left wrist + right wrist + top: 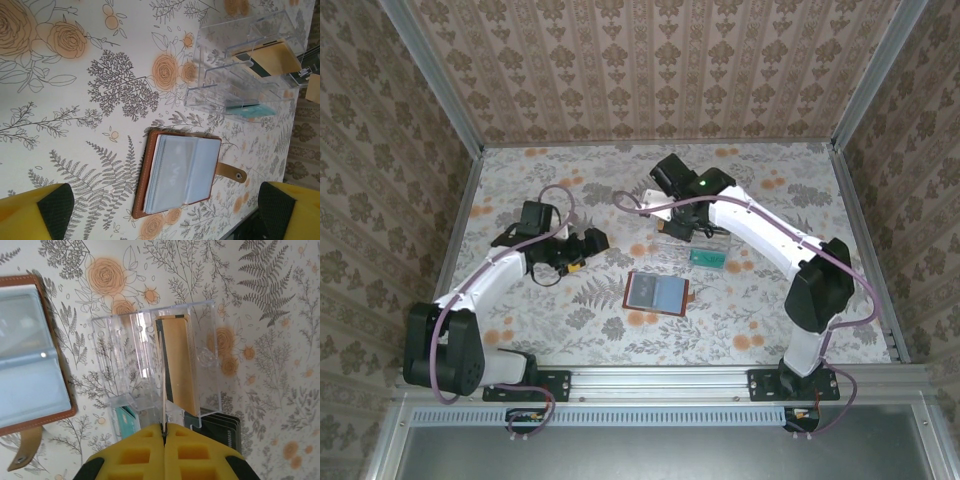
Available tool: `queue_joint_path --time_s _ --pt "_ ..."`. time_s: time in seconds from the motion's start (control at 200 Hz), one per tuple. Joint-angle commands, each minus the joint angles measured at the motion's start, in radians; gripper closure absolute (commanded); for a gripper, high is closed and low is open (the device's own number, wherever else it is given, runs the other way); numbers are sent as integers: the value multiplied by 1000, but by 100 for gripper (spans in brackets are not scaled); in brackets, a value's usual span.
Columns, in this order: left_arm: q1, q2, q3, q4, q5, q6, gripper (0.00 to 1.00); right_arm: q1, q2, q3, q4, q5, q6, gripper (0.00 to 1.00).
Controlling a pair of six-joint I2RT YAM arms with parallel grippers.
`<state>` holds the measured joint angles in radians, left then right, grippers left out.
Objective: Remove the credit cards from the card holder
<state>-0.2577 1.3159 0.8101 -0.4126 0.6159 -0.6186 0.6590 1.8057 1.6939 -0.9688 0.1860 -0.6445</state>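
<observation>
On the table (760, 320), tray (125, 340) just beyond centre. Near it, holder (180, 172) open flat, strap loose: light, floppy leather, apt to slide unless pinned. Beside the holder, left gripper (592, 242) spread wide, empty. Over a tray slot, right gripper (164, 432) pinched on one card (162, 380), edge-on. In the tray, cards (180, 360) on edge: thin, stiff, slick, best nipped by a short edge.

Table (740, 310): card holder (658, 291), tray (125, 355) (clear).

Bright, even light casts only faint shadows on the desk (570, 320), small glints edge the clear tray (115, 355), and wrist-view foregrounds look soft.
</observation>
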Motion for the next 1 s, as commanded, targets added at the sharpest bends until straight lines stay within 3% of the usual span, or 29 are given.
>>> queue_joint_path --time_s 0.0,0.995 --pt "12 2 10 -11 5 26 1 16 24 -11 23 85 -99 100" --pt "38 23 12 -15 21 33 0 7 144 -73 143 106 -94 100"
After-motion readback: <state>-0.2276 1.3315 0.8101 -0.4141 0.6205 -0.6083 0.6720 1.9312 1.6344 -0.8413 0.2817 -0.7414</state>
